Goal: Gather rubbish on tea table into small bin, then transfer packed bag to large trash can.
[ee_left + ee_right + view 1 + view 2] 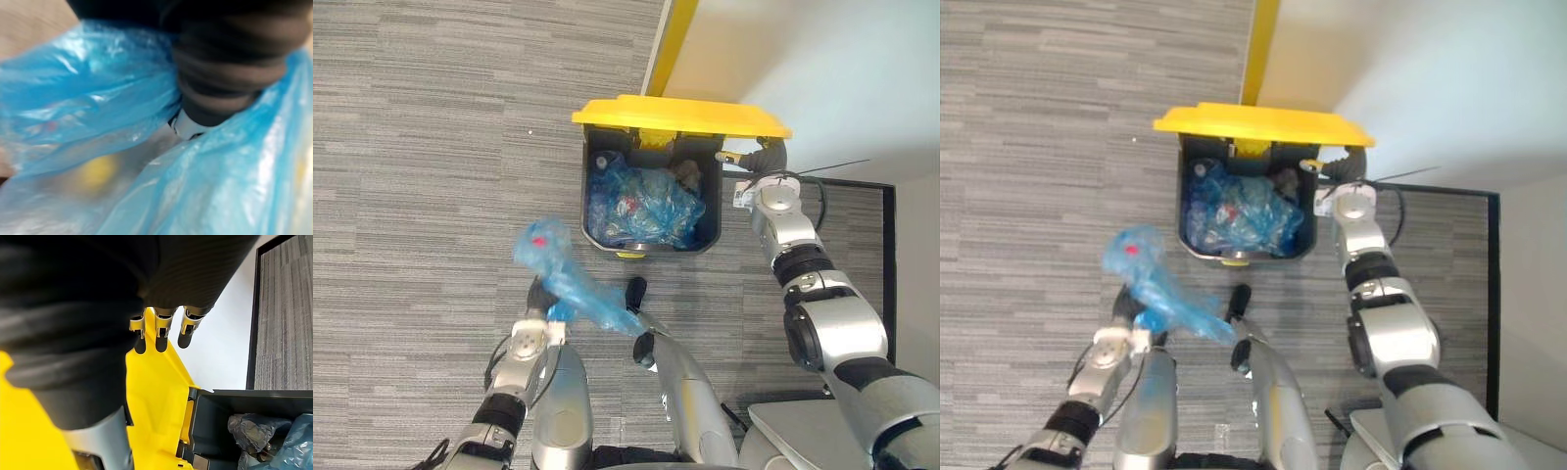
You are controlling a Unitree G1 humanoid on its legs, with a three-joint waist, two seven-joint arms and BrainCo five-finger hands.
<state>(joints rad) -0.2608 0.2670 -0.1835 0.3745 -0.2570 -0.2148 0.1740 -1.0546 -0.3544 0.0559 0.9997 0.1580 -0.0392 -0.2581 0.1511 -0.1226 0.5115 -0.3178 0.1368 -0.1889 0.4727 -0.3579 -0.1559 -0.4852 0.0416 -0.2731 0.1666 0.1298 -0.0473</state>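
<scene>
A blue plastic rubbish bag (558, 266) with something red inside hangs low over the carpet, in front of the large trash can and to its left. My left hand (540, 294) is shut on the bag's bunched neck, and blue film wraps round the hand (230, 73) in the left wrist view. The dark trash can (649, 251) stands open, its yellow lid (677, 116) tipped back. Blue bags of rubbish (646, 208) lie inside it. At the can's right rear corner, my right hand (764, 155) rests straight fingers (160, 330) against the lid (156, 396).
The can stands against a white wall (822, 69) with a yellow vertical strip (668, 39). A black-framed edge (887, 255) runs along the right. Grey carpet (431, 147) stretches to the left of the can.
</scene>
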